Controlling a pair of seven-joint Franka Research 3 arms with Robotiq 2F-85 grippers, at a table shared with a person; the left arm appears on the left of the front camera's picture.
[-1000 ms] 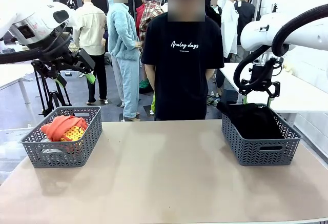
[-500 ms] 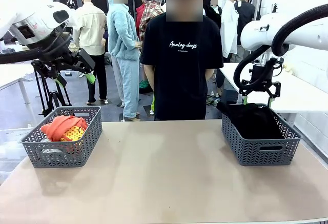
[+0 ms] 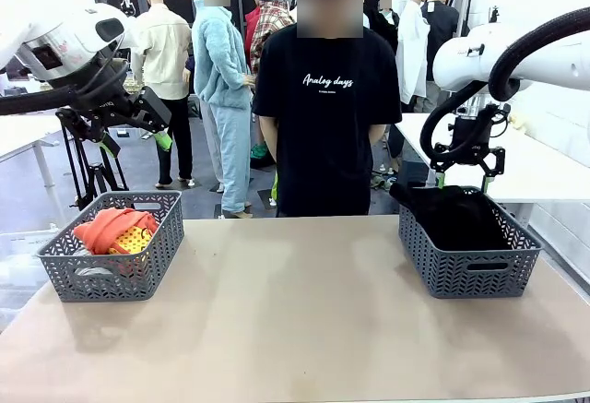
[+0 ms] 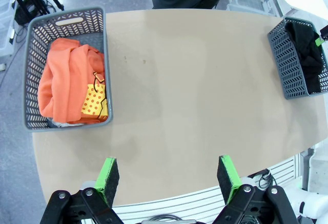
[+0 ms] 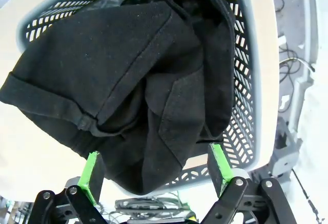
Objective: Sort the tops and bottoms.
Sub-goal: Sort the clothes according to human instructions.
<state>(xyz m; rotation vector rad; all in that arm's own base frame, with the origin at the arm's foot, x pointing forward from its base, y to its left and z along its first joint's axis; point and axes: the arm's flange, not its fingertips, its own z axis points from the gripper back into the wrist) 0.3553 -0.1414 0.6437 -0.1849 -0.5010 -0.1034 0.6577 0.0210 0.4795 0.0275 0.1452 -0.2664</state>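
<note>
Tops (image 3: 115,228): left basket (image 3: 147,274) | bottoms (image 3: 456,214): right basket (image 3: 461,269) | shirt (image 3: 330,81): "Analog days" | left claw (image 4: 168,175), right claw (image 5: 155,168): spread, empty

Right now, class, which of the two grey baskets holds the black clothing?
The basket on the robot's right, under the right gripper; black bottoms drape over its rim.

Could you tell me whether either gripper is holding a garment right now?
Neither: the left gripper and right gripper are both open and empty, the right above the black bottoms.

Bright orange top (image 4: 64,83) with yellow red-dotted patch, plain black bottoms (image 5: 138,90), grey lattice baskets (image 3: 468,257), tan table (image 3: 295,320)
</note>
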